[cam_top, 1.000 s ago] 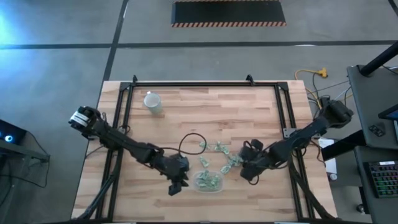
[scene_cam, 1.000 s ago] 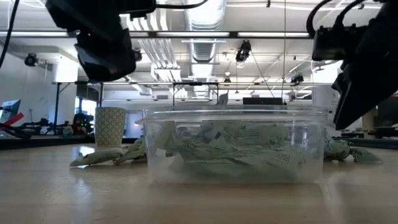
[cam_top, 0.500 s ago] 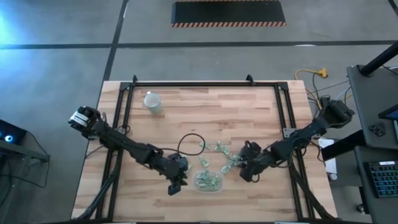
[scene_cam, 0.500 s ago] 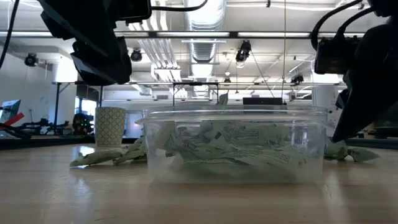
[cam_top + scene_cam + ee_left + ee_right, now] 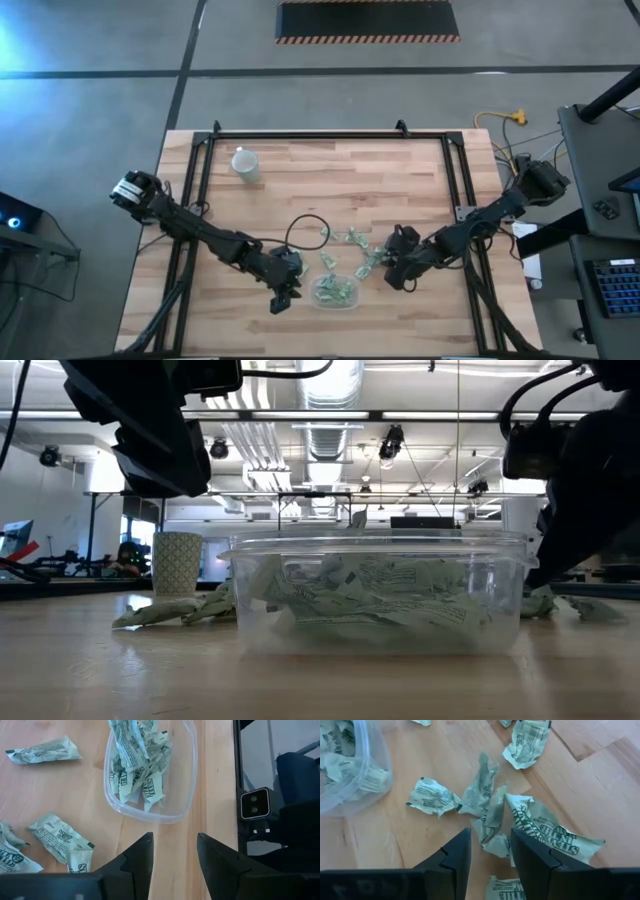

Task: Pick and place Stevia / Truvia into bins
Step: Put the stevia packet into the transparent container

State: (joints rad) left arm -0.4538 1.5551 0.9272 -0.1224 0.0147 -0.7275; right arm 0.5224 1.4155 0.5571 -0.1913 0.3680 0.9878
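Note:
The clear bin [image 5: 335, 292] [image 5: 375, 595] [image 5: 186, 795] sits near the table's near edge, partly filled with pale green sachets [image 5: 142, 775]. More sachets [image 5: 350, 243] lie loose on the wood beyond it and to its right. My right gripper [image 5: 386, 266] [image 5: 490, 837] is open and low over a crumpled cluster of sachets [image 5: 487, 802]; its fingers stand on either side of one sachet [image 5: 495, 842], and I cannot tell whether they touch it. My left gripper [image 5: 284, 295] [image 5: 175, 842] hangs open above bare wood just left of the bin, holding nothing.
A white cup [image 5: 245, 164] [image 5: 177, 563] stands near the far left corner. My left arm's black cable loops in the air above the table. A black frame [image 5: 320, 135] runs round the table's edges. More loose sachets [image 5: 57, 837] lie beside the left gripper.
My right gripper has come down and moved a little toward the table's left, onto the loose sachets right of the bin, staying open. The bin and the sachets have kept their places.

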